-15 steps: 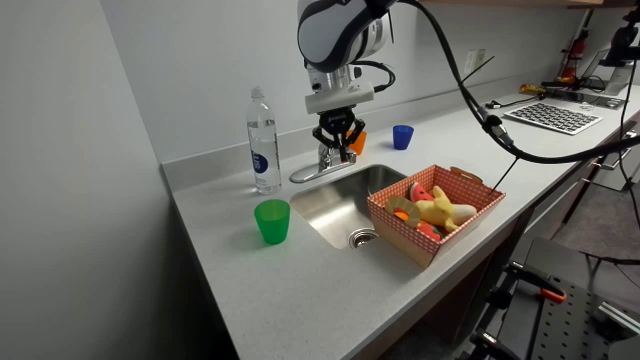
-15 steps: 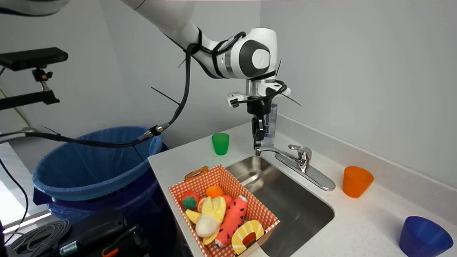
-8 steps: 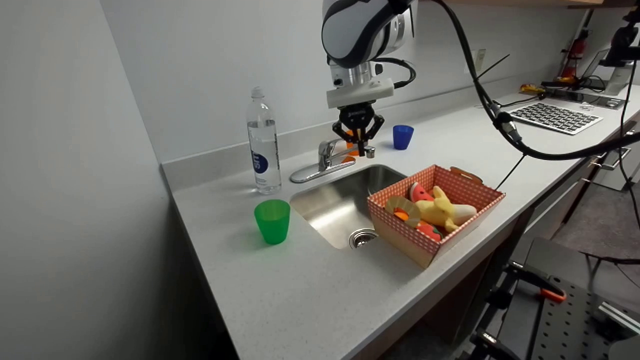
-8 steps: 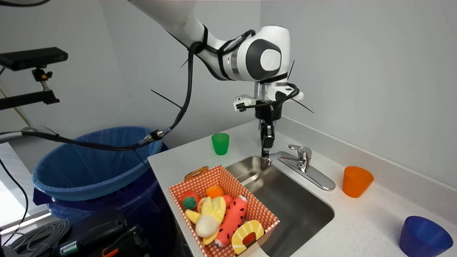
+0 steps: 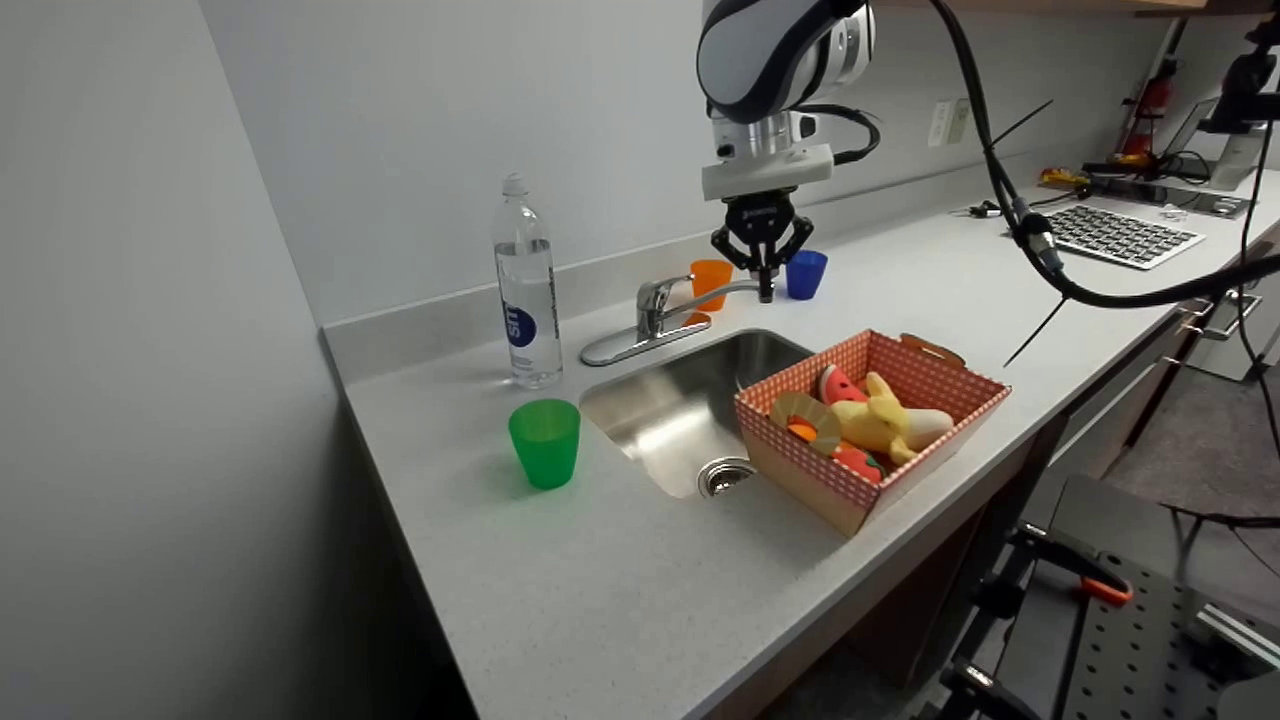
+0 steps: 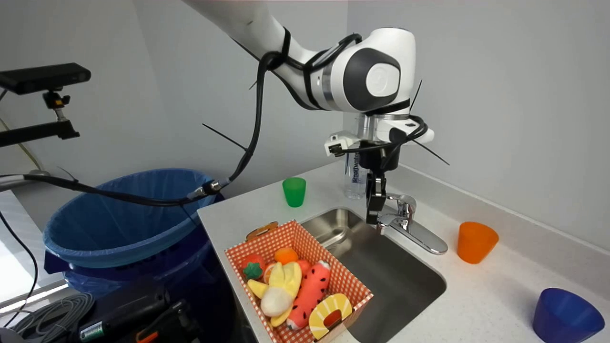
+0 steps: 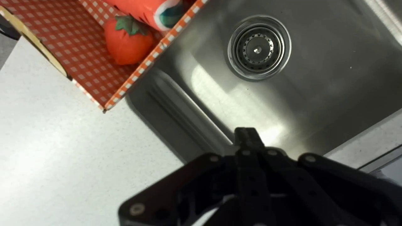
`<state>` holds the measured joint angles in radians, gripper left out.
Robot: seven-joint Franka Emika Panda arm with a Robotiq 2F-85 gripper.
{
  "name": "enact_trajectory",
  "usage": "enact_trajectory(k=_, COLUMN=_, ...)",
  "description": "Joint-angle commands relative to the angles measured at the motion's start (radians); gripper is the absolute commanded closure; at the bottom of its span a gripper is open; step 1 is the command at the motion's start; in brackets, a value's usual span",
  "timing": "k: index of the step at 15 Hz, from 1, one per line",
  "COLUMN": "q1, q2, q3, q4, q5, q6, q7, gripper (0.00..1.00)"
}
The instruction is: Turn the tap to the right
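Fingers together, the gripper (image 5: 766, 291) is right at the outer end of the tap (image 5: 650, 313), near mid-frame in an exterior view, clear bottle (image 5: 527, 305) to the left, orange cup (image 5: 711, 273) and blue cup (image 5: 810, 272) showing behind, checked box (image 5: 800, 475) lower right hiding part of the sink (image 5: 650, 430)!

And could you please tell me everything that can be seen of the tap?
The tap looks like polished silver metal. A long, rounded base plate lies on the counter beside the sink, bearing an upright body topped by a short lever. Its slim spout points rightward in an exterior view. The shut claw is at the spout's tip; whether they touch is unclear.
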<state>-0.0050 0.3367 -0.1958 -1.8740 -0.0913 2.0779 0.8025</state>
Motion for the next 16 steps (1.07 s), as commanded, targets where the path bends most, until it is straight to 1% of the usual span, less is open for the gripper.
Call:
enact_trajectory(k=1, q1=-0.029, q2=-0.064, q3=-0.016, q4=-0.059, q5=-0.030, q6=0.020, q7=-0.002, gripper=1.00)
enact_trajectory(k=7, q1=-0.073, q2=-0.098, q3=-0.038, q4=-0.067, q5=-0.031, q6=0.016, q7=-0.015, gripper=1.00)
enact_trajectory(k=12, q1=-0.094, q2=-0.148, q3=-0.028, q4=-0.051, q5=-0.005, q6=0.000, q7=-0.059, gripper=1.00)
enact_trajectory(k=13, q1=-0.097, q2=-0.157, q3=-0.024, q4=-0.047, q5=0.008, q6=-0.015, q7=-0.076, gripper=0.74)
enact_trajectory(k=14, q1=-0.097, q2=-0.169, q3=-0.022, q4=-0.051, q5=0.010, q6=-0.006, q7=-0.088, gripper=0.72)
enact_trajectory(k=15, q1=-0.091, q2=-0.126, q3=-0.027, q4=-0.031, q5=-0.011, q6=-0.002, q7=-0.051, gripper=0.91)
enact_trajectory(k=16, q1=-0.092, q2=-0.136, q3=-0.025, q4=-0.031, q5=-0.010, q6=-0.002, q7=-0.059, gripper=0.82)
